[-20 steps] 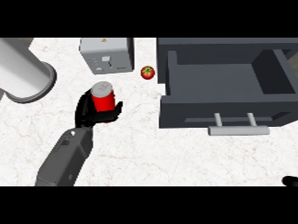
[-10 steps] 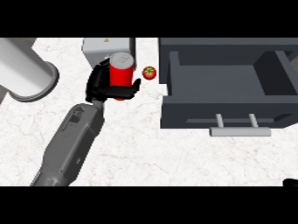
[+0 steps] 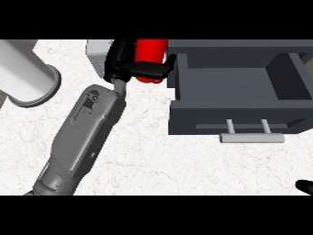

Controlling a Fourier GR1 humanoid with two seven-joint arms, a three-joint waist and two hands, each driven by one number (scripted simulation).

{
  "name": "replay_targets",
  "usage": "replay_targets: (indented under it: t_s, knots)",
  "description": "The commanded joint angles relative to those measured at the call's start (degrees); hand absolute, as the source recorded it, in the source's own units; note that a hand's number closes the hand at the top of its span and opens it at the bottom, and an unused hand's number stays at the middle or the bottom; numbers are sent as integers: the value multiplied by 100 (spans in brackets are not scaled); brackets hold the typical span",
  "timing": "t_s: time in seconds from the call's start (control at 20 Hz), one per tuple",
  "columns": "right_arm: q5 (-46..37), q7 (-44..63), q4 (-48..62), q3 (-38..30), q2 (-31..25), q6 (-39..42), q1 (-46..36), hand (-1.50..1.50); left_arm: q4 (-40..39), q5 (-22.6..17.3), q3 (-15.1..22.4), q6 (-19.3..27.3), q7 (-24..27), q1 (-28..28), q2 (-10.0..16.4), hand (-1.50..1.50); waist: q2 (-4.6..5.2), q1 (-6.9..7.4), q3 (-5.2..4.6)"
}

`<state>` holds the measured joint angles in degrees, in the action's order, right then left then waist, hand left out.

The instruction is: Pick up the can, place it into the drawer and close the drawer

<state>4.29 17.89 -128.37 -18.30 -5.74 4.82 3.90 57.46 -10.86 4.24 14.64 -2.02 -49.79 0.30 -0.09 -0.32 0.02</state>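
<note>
Head view: left hand (image 3: 123,62) had its fingers clamped round the can (image 3: 150,53).
Can axis: ran up-down in view, beside the drawer (image 3: 206,117).

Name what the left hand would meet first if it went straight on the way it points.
Probably nothing in view: the left hand, curled round the can, points up and slightly right, between the grey box and the open drawer's left wall. Depth is unclear, so it might graze the box.
</note>
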Motion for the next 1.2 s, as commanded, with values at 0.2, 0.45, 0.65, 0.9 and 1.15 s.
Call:
replay_targets:
  t_s: [0.2, 0.45, 0.65, 0.9, 1.15]
  knots:
    - [28, 91, -173, -15, 61, -103, -46, -150, -544, 184, -25, 533, -816, -1563, -30, 150, 19, -73, 1]
    - [218, 341, -349, -54, -94, 58, 18, -150, -886, -261, 481, 884, -875, -1935, -30, 150, 18, -128, 1]
    - [116, 120, -245, 0, -42, 51, -23, -150, -1862, -421, 344, 789, -667, -2690, -30, 150, 55, -220, 4]
    - [169, 308, -195, -38, -80, -43, -194, -150, -2348, -699, 621, 1111, -1070, -3403, -30, 150, 60, -267, 7]
    - [265, 520, -145, -161, -304, -62, -488, -150, -2910, -900, 802, 1125, -638, -3659, -30, 150, 78, -313, 7]
